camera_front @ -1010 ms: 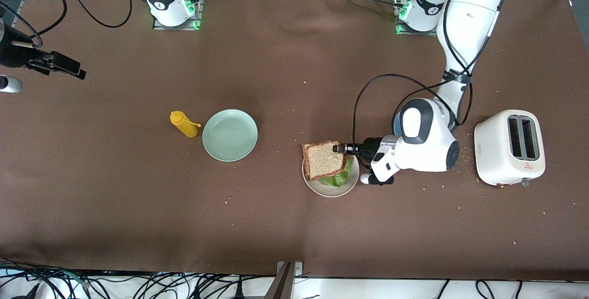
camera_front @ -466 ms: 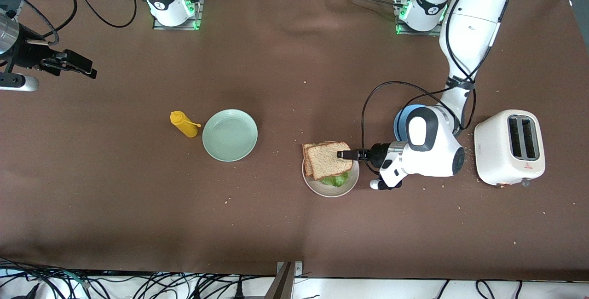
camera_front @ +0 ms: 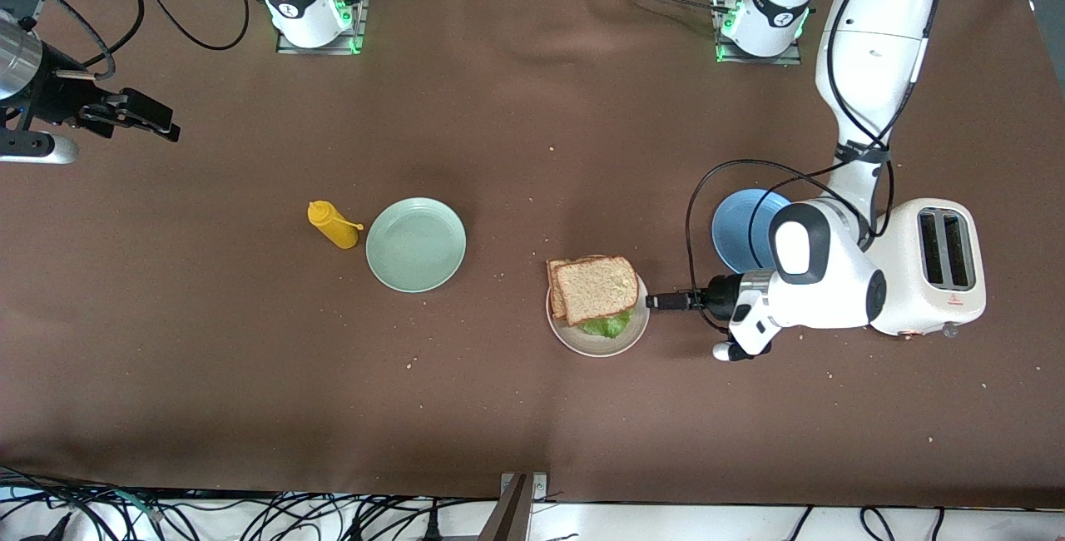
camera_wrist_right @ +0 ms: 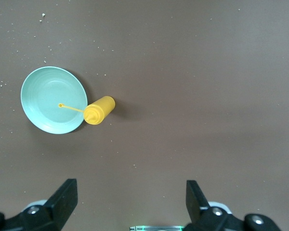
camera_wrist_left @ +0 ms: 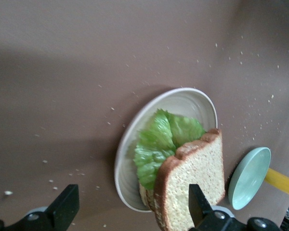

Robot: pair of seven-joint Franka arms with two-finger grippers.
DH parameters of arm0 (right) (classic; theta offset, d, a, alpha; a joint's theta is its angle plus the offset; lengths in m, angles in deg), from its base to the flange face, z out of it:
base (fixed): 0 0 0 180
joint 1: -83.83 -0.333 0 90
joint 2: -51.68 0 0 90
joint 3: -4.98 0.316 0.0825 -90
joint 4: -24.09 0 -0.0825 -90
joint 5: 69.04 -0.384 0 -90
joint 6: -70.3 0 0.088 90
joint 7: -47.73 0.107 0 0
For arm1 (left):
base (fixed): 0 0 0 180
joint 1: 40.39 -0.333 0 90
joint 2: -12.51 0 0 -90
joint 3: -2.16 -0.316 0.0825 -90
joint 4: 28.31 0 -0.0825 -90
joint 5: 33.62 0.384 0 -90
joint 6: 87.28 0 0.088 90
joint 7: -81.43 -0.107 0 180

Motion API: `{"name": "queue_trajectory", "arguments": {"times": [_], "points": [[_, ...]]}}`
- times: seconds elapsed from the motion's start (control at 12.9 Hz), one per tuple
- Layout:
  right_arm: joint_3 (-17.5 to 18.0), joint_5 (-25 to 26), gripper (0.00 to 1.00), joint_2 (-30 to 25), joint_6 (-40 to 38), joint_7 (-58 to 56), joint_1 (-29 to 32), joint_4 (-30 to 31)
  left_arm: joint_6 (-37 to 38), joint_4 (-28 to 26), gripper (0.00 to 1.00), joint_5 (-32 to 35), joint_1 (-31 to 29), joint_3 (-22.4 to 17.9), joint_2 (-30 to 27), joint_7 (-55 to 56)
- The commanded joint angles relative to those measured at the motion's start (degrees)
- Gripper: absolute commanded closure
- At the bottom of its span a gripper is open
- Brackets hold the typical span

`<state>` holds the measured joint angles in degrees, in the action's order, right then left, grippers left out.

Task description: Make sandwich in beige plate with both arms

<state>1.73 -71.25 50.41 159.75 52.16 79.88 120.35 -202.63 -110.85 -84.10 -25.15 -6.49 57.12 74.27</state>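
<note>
- The beige plate [camera_front: 574,339] sits on the brown-covered table [camera_front: 532,408], around the middle of its length and somewhat nearer the edge closest to the front camera.
- On it lies the sandwich [camera_front: 595,289]: a wholegrain slice on top, a second slice showing at its edge toward the right arm's end, and ruffled green lettuce [camera_front: 606,325] sticking out on the side nearer the front camera.
- In the left wrist view the lettuce [camera_wrist_left: 159,144] spreads from under the bread [camera_wrist_left: 192,187] across the plate [camera_wrist_left: 192,98].
- The mint-green plate [camera_front: 415,244] is empty; it lies toward the right arm's end, with a yellow squeeze bottle [camera_front: 333,225] just beside it, its thin nozzle reaching over the plate's rim.
- The blue plate [camera_front: 736,229] holds nothing visible and is partly covered by the left arm.
- A white two-slot toaster [camera_front: 932,262] stands near the left arm's end of the table, a small red mark on its side; its text cannot be read.
- The left gripper [camera_front: 651,301] hangs low just beside the beige plate's rim, fingers spread wide and holding nothing.
- The right gripper [camera_front: 141,116] waits in the air over the right arm's end of the table, fingers spread wide, empty.
- Crumbs are scattered over the cloth.
</note>
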Motion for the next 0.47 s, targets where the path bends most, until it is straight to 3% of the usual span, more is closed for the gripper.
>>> {"name": "queue_trajectory", "arguments": {"times": [0.0,0.16,0.39], "points": [[0.7,1.94,0.0,-0.75,-0.15,-0.21,-0.09,-0.19,0.39,0.09,0.0,6.32,0.06,-4.26,-2.68,4.23],[0.97,2.82,0.0,-0.75,0.63,-0.3,-0.09,-0.19,0.91,0.01,0.0,15.81,-0.39,-6.28,-4.96,6.53],[0.97,2.91,0.0,-0.75,0.72,-0.48,-0.09,-0.19,3.8,-0.17,0.0,22.08,-3.27,-7.52,-7.42,6.62]]}}
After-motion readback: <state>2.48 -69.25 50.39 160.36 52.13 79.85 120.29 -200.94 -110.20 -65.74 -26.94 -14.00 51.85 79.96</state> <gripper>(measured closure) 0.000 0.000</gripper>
